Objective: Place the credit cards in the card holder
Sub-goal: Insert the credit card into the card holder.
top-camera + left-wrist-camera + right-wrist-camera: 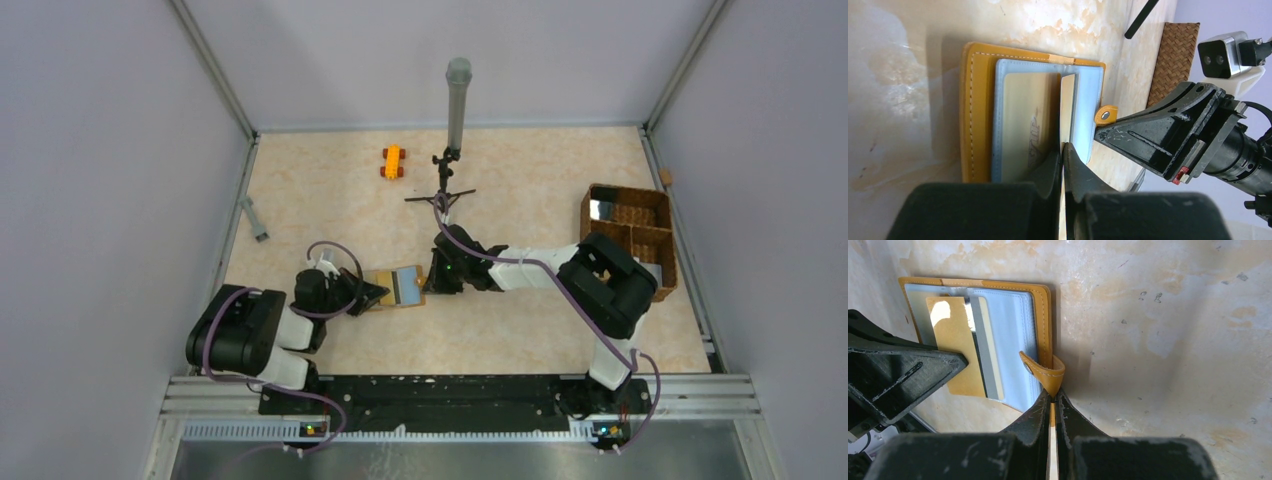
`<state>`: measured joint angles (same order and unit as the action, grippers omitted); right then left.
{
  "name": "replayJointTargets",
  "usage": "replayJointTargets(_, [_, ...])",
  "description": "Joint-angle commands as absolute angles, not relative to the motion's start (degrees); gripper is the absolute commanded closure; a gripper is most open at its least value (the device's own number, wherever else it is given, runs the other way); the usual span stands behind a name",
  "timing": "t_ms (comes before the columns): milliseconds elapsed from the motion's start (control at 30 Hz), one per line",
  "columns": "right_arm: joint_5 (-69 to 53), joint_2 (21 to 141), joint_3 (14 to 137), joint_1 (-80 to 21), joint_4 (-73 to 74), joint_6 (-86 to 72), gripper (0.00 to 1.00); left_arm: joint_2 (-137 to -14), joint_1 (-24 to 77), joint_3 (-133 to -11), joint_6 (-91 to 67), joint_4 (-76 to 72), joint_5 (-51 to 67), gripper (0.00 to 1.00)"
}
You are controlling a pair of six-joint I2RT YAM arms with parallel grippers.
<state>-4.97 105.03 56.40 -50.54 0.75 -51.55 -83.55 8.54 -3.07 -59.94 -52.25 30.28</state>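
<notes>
The mustard-orange card holder [396, 287] lies open on the table between my two grippers, its pale blue plastic sleeves facing up [1088, 100]. My left gripper [1063, 147] is shut on the near edge of a credit card [1067, 107], which it holds tilted over the sleeves. From the right wrist view this card [955, 345] looks tan with a dark stripe. A second card with script on it [1025, 120] lies flat in the left sleeve. My right gripper [1052, 396] is shut on the holder's snap strap [1047, 374]. In the top view the left gripper [377, 293] is at the holder's left and the right gripper [432, 278] at its right.
A brown wicker compartment basket [630, 235] stands at the right edge. A small orange toy car [392, 161] sits at the back. A black tripod [442, 195] with a grey cylinder [458, 100] stands behind the holder. A grey stick [255, 220] lies by the left wall.
</notes>
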Motion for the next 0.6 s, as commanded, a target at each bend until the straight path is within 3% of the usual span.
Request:
replayJointTargets(0, [-3.4, 107.0, 57.6, -51.7, 3.2, -50.4, 1.00, -87.5, 9.7, -3.4, -60.4, -54.3, 31.2, 1.00])
replayJointTargets(133, [-3.3, 106.9, 57.5, -51.7, 3.4, -50.5, 1.00, -89.3, 9.8, -4.1, -60.3, -55.4, 31.7, 1.00])
replayJointTargets(367, [-1.8, 105.9, 57.2, -51.7, 4.5, -50.4, 1.00, -83.0, 9.8, -7.8, -53.5, -38.2, 27.8, 0.74])
replayJointTargets(567, [-1.0, 105.9, 57.2, -51.8, 5.1, -50.3, 1.00, -75.4, 9.8, -10.0, -48.3, -24.7, 23.3, 0.59])
